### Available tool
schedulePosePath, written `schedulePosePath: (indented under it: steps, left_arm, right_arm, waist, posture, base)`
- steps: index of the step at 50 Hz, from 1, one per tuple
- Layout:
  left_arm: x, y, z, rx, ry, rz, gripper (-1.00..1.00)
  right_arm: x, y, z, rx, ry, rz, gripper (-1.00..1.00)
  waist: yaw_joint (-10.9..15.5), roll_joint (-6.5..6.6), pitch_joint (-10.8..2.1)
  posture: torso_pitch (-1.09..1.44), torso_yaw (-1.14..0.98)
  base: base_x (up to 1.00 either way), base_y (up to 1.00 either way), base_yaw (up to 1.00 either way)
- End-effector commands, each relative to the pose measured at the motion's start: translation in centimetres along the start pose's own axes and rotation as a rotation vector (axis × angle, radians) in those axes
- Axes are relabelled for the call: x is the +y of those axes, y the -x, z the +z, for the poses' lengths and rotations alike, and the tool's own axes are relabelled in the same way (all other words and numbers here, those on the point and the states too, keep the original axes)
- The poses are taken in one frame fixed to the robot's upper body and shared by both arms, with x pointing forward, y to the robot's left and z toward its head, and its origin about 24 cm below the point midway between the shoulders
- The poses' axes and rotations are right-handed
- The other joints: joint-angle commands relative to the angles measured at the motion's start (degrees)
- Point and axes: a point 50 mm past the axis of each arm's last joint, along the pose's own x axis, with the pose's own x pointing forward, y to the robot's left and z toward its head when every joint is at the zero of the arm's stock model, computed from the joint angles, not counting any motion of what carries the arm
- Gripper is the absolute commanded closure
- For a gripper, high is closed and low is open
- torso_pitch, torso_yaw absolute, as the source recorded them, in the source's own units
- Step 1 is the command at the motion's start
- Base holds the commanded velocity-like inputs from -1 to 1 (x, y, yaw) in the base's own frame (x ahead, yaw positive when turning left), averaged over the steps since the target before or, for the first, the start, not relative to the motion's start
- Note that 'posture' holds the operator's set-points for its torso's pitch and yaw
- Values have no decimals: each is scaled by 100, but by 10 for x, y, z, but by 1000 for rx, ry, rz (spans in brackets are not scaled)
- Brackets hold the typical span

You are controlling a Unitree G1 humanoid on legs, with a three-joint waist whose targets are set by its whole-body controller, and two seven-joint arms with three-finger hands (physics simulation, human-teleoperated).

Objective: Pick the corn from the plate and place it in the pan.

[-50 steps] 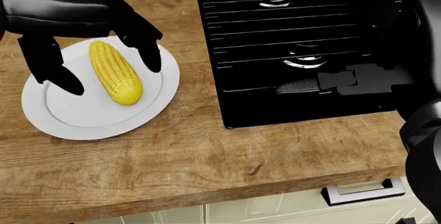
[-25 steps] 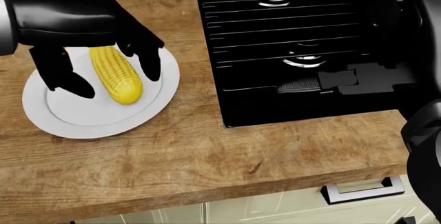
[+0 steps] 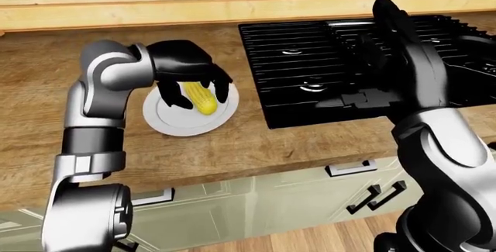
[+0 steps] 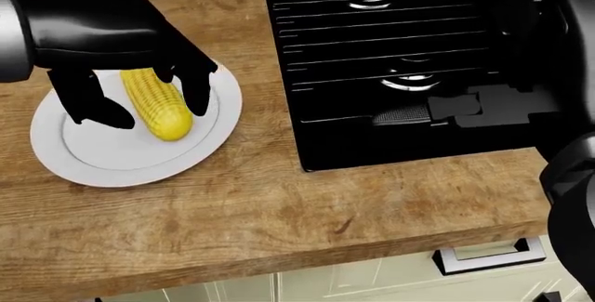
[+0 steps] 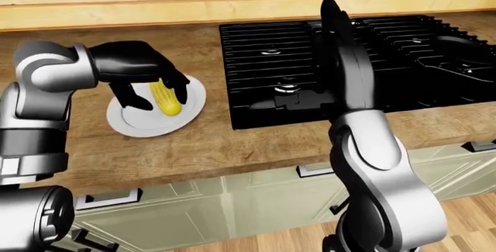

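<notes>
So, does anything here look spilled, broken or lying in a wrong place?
Nothing stands out. The corn lies whole on the white plate, the left hand has its fingers standing on both sides of it, and the counter shows no spill. The stove looks intact.

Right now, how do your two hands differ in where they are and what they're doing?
The left hand hangs over the white plate, fingers open on both sides of the corn; the right hand is raised over the black stove, near nothing. The left hand points down, the right up. Both are black and hold nothing.
</notes>
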Motion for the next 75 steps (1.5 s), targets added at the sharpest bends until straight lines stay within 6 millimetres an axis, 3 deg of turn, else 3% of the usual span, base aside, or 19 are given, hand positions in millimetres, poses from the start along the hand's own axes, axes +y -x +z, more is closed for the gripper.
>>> schedulePosePath:
  steps: [1, 18, 37, 75]
  left_arm:
    - [17, 8, 2, 4, -48, 79, 2]
    - [29, 6, -1, -8, -78, 143, -7]
    - [16, -3, -8, -6, -73, 90, -14]
    - [1, -12, -21, 11, -63, 76, -6]
  right_arm:
    - [-1, 2, 12, -75, 4, -6, -100]
    - [1, 0, 10, -69, 5, 1, -100]
    - [0, 1, 11, -73, 5, -3, -100]
    - [0, 1, 10, -70, 6, -4, -100]
  waist:
    - [-3, 11, -155]
    - [-8, 12, -160]
    - [-11, 15, -169]
    - [-25, 26, -194]
  posture:
    - [0, 0]
    - [0, 0]
    - [0, 0]
    - [0, 0]
  base:
    - [0, 0, 0]
    - [0, 0, 0]
    - [0, 0, 0]
    - [0, 0, 0]
